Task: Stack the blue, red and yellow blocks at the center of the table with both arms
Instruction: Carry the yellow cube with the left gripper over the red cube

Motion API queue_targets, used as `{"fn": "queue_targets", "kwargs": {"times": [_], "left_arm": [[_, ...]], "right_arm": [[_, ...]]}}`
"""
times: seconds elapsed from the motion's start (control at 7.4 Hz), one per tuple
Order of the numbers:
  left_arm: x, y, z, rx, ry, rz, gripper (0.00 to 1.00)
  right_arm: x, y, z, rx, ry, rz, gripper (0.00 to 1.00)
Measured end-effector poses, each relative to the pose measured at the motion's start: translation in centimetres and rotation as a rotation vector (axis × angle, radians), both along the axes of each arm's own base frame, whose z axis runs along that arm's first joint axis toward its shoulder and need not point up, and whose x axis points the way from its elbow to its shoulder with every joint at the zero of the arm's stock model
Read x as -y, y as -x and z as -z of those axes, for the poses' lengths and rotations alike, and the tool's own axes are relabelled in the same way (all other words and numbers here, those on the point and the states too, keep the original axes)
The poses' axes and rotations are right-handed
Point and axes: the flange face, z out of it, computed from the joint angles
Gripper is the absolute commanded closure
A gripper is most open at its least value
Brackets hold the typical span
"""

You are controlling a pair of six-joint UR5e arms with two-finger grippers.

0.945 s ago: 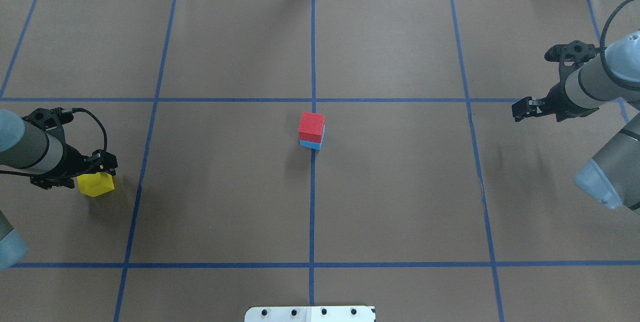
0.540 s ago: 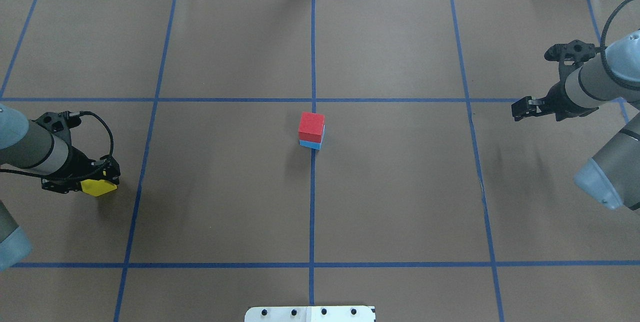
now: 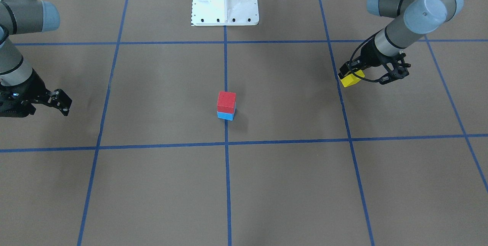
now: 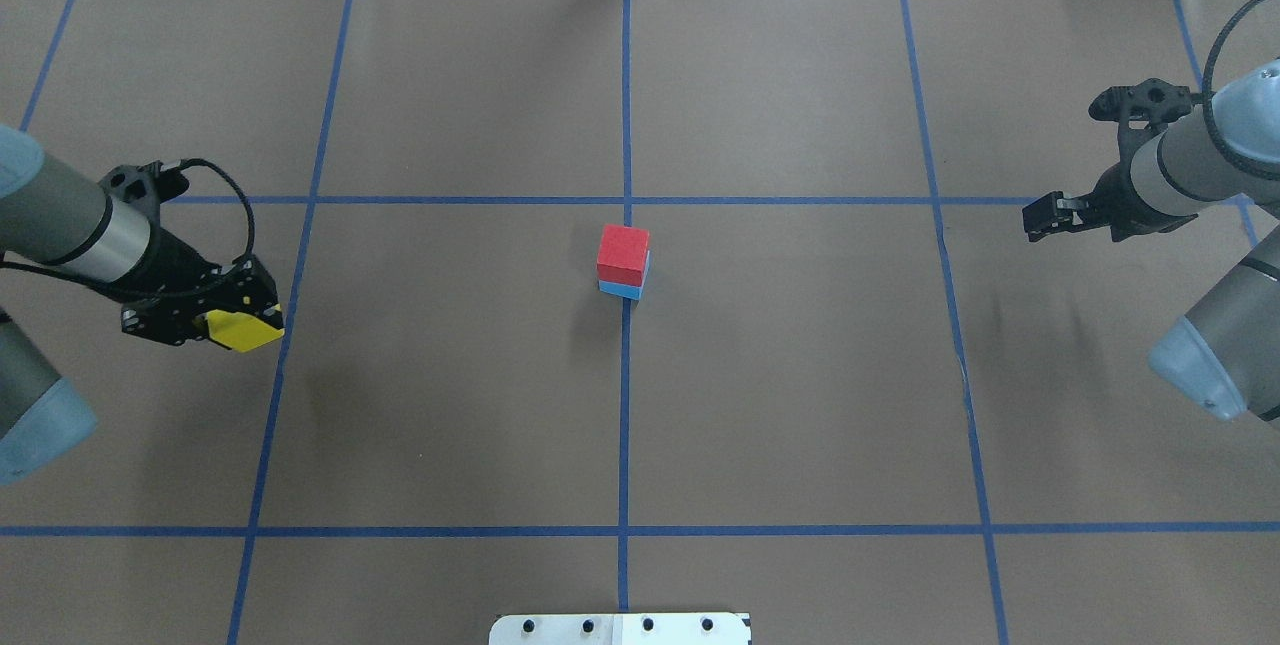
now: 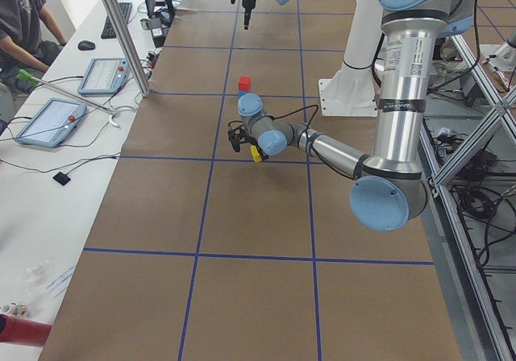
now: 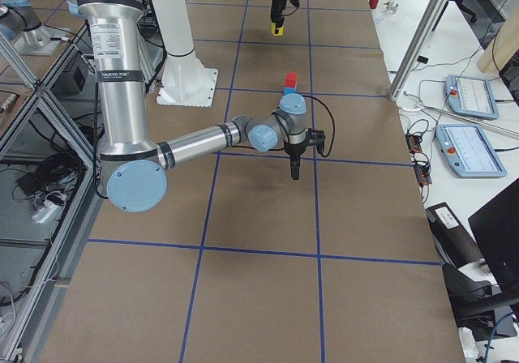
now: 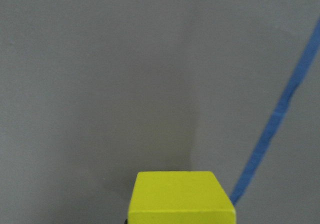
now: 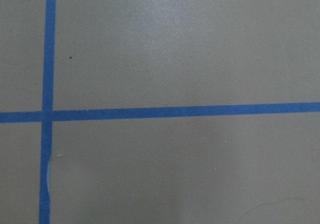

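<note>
At table (image 4: 800, 375) centre, red (image 4: 623, 253) sits on blue (image 4: 622, 289) (well apart from both grippers); left gripper (image 4: 240, 320) clamps yellow (image 4: 245, 333) beside a tape line (image 4: 300, 255); right gripper wide open and empty.

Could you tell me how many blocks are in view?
3. The blue block sits at the table's center, the red block on top of it, and the yellow block is held by the left gripper. None seems hidden.
</note>
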Motion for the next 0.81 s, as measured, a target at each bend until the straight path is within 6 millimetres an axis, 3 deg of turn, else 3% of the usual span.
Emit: {"fn": "queue_targets", "kwargs": {"times": [0.14,0.41,0.68,0.81], "left_arm": [[1.9,-2.0,5.8,-0.018,-0.032,-0.020,1.00],[3.3,-7.4,16.8,-0.010,-0.170,-0.092,1.00],[4.1,-14.0,25.3,0.088,-0.232,-0.092,1.00],[5.1,-17.1,28.6,0.107,-0.251,-0.098,1.00]], "right_arm": [[0.0,0.0,0.1,0.001,-0.001,0.000,0.00],[0.0,-0.1,0.2,0.002,-0.004,0.000,0.00],[0.0,-0.6,0.6,0.010,-0.009,-0.006,0.00],[0.2,-1.6,0.6,0.020,0.000,-0.016,0.00]]}}
